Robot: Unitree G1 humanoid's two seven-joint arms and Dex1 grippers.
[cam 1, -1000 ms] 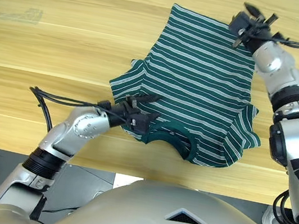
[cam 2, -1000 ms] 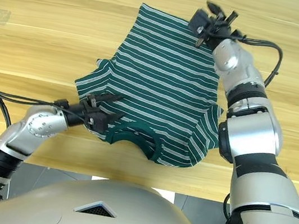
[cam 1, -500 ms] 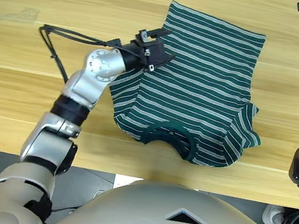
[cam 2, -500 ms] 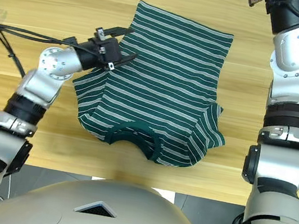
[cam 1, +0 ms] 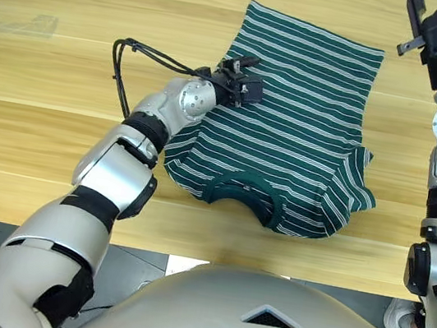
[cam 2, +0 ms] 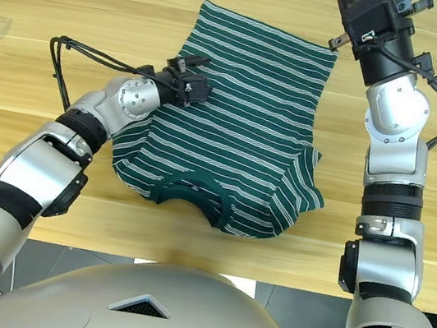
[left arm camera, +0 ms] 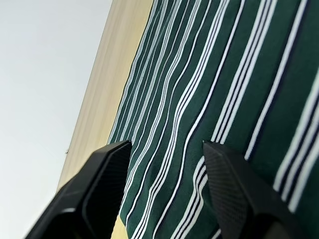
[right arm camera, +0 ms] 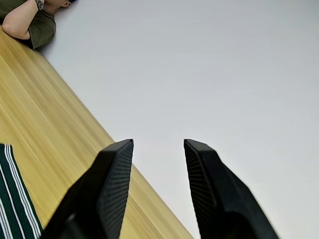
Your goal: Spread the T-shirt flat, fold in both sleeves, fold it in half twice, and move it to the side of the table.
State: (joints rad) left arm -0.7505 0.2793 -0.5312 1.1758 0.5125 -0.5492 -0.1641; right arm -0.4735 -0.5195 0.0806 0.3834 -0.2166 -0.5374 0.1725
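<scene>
- Light wooden table (cam 1: 61, 106) with lengthwise plank seams carries the work; a faint grey mark (cam 1: 29, 22) sits on its far left area.
- T-shirt (cam 1: 300, 119): dark green with thin white stripes, lying on the table right of centre, well short of either side edge.
- Orientation: collar (cam 1: 244, 189) is toward the near edge and the hem (cam 1: 319, 28) toward the far side.
- Left side of the garment runs as a fairly straight, slanted edge from hem to shoulder.
- Right sleeve (cam 1: 360, 191) juts out beyond the body at the near right, with the fabric rumpled around it.
- Near portion by the collar shows wrinkles; the far half lies smoother.
- Left gripper (left arm camera: 167, 147): positioned over the left part of the shirt, about midway between hem and collar.
- Its two fingers stand clearly apart with striped fabric visible in the gap and nothing pinched. Whether the tips touch the cloth cannot be told.
- Right gripper (right arm camera: 157, 144): raised above the table at the far right, beyond the far right corner of the hem and apart from the garment.
- Its fingers are spread, with the pale wall (right arm camera: 224, 74) and part of the table seen between them and nothing held.
</scene>
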